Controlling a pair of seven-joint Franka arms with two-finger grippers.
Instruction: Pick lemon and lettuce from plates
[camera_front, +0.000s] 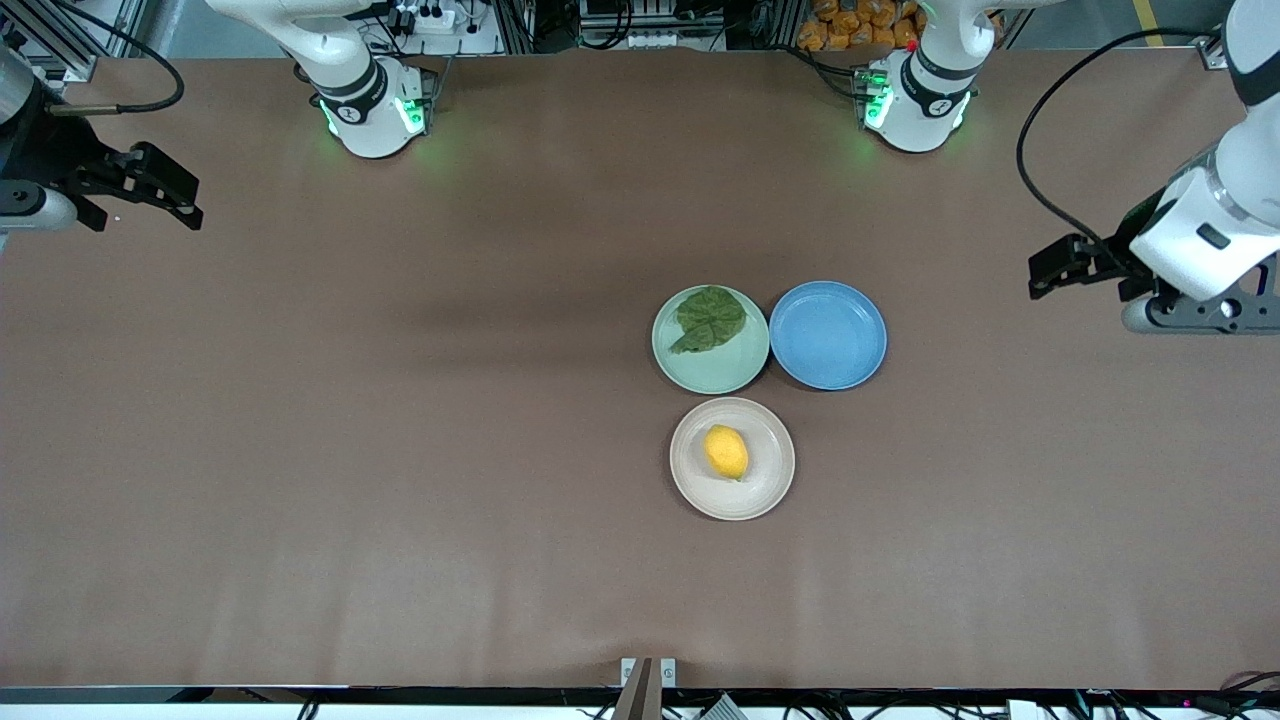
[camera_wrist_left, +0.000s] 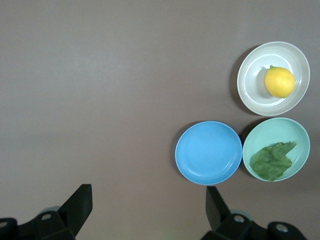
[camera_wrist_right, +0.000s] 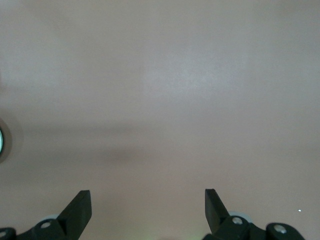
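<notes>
Overhead, the left gripper (camera_front: 1040, 272) and right gripper (camera_front: 190, 205) hang wide open and empty at their table ends. The lemon (camera_front: 726, 451) lies on the beige plate (camera_front: 770, 485), nearer the front camera than the mint plate (camera_front: 720, 375) holding the lettuce (camera_front: 710, 318).

three plates (camera_front: 828, 335), one lemon (camera_front: 726, 452), one lettuce (camera_front: 709, 319), two tools (camera_front: 1048, 272)

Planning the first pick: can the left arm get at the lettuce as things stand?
Probably yes. The lettuce lies uncovered on the mint plate; only the low blue plate sits between it and the left gripper, whose jaws are open.
</notes>
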